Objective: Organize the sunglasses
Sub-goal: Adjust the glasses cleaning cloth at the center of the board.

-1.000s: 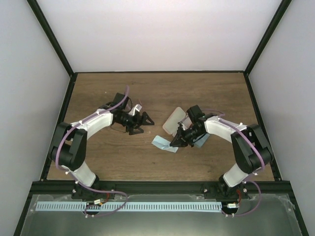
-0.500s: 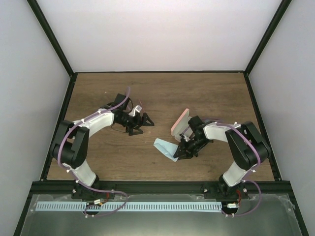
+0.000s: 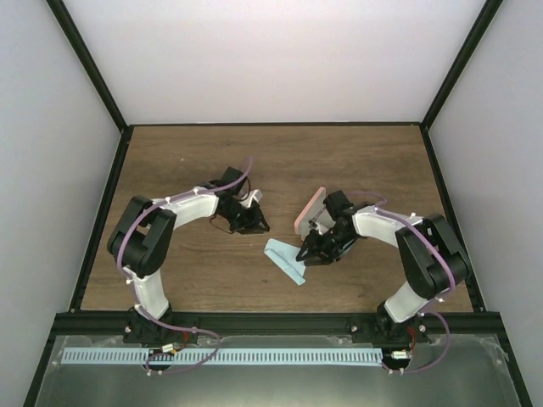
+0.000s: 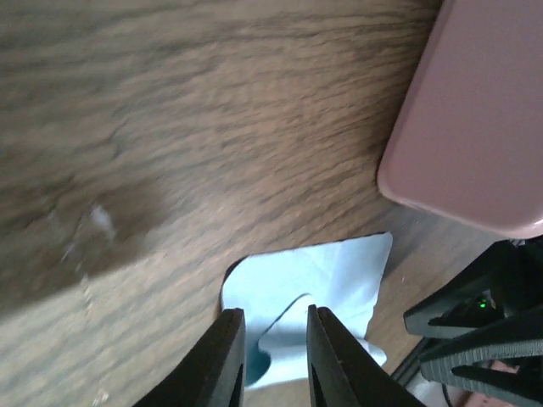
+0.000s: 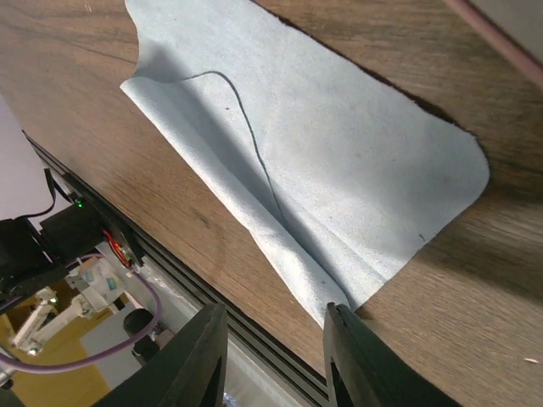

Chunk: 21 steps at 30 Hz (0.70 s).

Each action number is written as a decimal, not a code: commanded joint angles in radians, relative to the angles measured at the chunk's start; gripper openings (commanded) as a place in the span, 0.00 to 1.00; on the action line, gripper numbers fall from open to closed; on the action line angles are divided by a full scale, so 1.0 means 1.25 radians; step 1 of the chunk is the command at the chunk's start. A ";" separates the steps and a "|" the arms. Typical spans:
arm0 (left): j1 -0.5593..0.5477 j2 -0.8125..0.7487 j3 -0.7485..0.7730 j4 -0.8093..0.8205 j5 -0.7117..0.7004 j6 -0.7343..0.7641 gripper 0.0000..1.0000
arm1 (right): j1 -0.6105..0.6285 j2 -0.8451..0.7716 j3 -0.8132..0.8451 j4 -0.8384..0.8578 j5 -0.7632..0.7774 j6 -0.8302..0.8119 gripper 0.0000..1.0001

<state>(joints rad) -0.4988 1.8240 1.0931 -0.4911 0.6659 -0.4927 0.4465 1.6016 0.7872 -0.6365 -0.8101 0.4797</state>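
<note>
1. Left wrist: your left fingers (image 4: 227,356) stand narrowly apart, gripping nothing; right fingers (image 5: 204,356) are apart at the blue cloth's (image 5: 322,161) edge.
2. The thin loop under your left arm is the arm's cable.
3. Bare surface (image 3: 170,161) runs far and left.

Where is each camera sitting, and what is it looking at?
Top camera: high above and behind the arms, looking down on the wooden table; both arms show.
Left wrist camera: on the left arm, facing down at the blue cloth and pink case; the left gripper shows.
Right wrist camera: on the right arm, close over the cloth; the right gripper shows.
All three see the blue cloth.
</note>
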 commanded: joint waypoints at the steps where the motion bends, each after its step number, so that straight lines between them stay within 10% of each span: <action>1: -0.029 0.024 0.076 0.026 -0.055 0.043 0.21 | -0.003 -0.032 0.030 -0.017 0.043 0.001 0.28; 7: -0.089 0.095 0.156 -0.025 -0.065 0.073 0.24 | -0.003 -0.027 0.037 0.005 0.070 0.022 0.01; 21: -0.122 0.084 0.041 0.014 -0.027 0.092 0.36 | -0.003 0.115 0.078 0.109 0.068 0.013 0.01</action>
<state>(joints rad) -0.6487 1.9308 1.1614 -0.5014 0.6090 -0.4068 0.4465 1.6852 0.8673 -0.5591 -0.7116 0.5079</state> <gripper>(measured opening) 0.356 0.009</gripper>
